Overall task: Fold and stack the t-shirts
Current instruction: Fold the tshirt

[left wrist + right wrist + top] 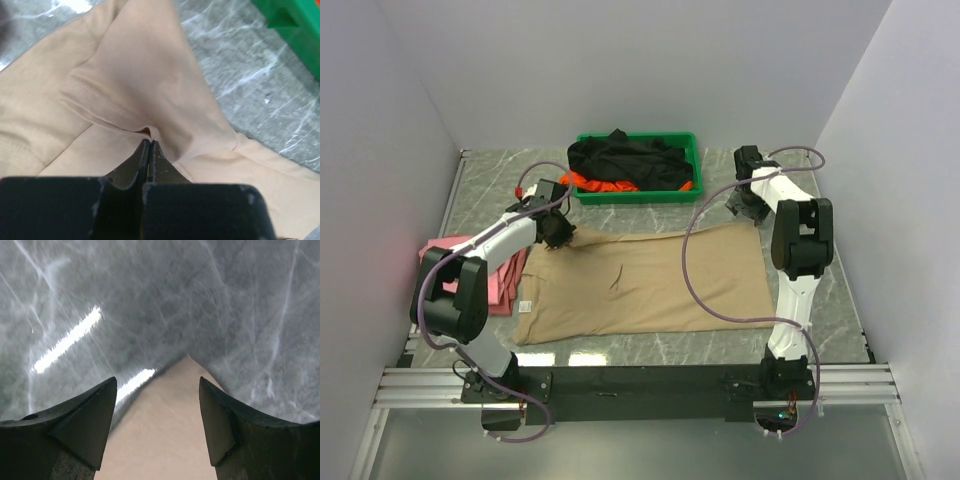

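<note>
The large beige t-shirt (640, 280) lies spread flat across the middle of the table. My left gripper (558, 232) is at its far left corner, shut on a pinched fold of the beige t-shirt (145, 75); the fingertips (149, 142) meet with fabric bunched between them. My right gripper (748, 205) is at the far right corner, open. In the right wrist view a pointed corner of the beige t-shirt (170, 425) lies on the table between the spread jaws of my right gripper (157, 382), touching neither. The pink t-shirt (503, 288) lies at the left, partly under the beige one. The black t-shirt (625, 160) and the orange t-shirt (610, 185) are heaped in the tray.
The green tray (638, 197) stands at the back middle, just beyond the beige shirt; its corner (295, 25) shows in the left wrist view. White walls close off the left, back and right. Cables loop from both arms over the table.
</note>
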`<action>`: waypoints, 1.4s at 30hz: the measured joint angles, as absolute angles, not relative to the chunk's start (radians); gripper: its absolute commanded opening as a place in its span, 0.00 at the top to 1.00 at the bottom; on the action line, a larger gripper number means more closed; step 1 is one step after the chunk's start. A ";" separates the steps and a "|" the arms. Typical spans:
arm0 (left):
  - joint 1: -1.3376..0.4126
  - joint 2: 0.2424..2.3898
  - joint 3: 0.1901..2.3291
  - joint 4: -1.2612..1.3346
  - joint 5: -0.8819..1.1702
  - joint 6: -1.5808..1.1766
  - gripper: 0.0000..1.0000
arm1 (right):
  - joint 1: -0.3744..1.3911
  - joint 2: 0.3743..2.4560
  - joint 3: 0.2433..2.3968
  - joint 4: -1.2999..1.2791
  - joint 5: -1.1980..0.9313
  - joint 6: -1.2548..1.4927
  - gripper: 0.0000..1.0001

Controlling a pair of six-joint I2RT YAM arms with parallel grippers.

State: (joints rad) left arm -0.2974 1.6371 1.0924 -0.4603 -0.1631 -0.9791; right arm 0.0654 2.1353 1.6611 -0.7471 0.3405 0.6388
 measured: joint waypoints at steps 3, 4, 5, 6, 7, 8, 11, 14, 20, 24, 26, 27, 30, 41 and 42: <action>-0.298 1.617 1.074 -0.474 -0.166 -0.983 0.99 | 0.065 2.172 1.694 -0.757 0.353 0.643 0.28; -0.298 1.610 1.072 -0.479 -0.168 -0.984 0.99 | 0.064 2.179 1.698 -0.760 0.355 0.645 0.29; -0.299 1.602 1.069 -0.482 -0.172 -0.985 1.00 | 0.064 2.182 1.699 -0.762 0.355 0.647 0.31; -0.299 1.594 1.067 -0.484 -0.174 -0.985 0.99 | 0.064 2.183 1.699 -0.767 0.354 0.649 0.32; -0.299 1.586 1.066 -0.485 -0.176 -0.985 1.00 | 0.064 2.183 1.699 -0.770 0.355 0.651 0.32; -0.300 1.580 1.064 -0.483 -0.178 -0.985 0.99 | 0.064 2.183 1.698 -0.772 0.355 0.654 0.35; -0.301 1.565 1.055 -0.483 -0.180 -0.985 1.00 | 0.064 2.183 1.691 -0.769 0.355 0.661 0.47; -0.302 1.562 1.045 -0.484 -0.180 -0.984 0.99 | 0.062 2.183 1.689 -0.769 0.355 0.661 0.63; -0.304 1.544 1.017 -0.490 -0.181 -0.985 0.99 | 0.057 2.183 1.689 -0.773 0.355 0.655 1.00; -0.305 1.519 1.012 -0.499 -0.181 -0.985 0.99 | 0.057 2.177 1.681 -0.767 0.351 0.656 1.00; -0.305 1.504 1.007 -0.499 -0.181 -0.985 0.99 | 0.056 2.154 1.649 -0.755 0.347 0.655 1.00; -0.305 1.496 1.003 -0.499 -0.181 -0.985 1.00 | 0.056 2.138 1.629 -0.749 0.345 0.654 1.00; -0.306 1.485 0.996 -0.501 -0.180 -0.985 0.99 | 0.056 2.077 1.558 -0.726 0.335 0.649 1.00; -0.306 1.361 0.920 -0.557 -0.180 -0.994 0.99 | 0.056 1.768 1.287 -0.626 0.309 0.622 1.00; -0.306 1.345 0.914 -0.565 -0.179 -0.994 0.99 | 0.056 1.750 1.267 -0.625 0.306 0.620 1.00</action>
State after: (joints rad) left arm -0.3058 1.3449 0.9142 -0.5648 -0.1795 -0.9939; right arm 0.0563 1.7504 1.2667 -0.6247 0.3058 0.6197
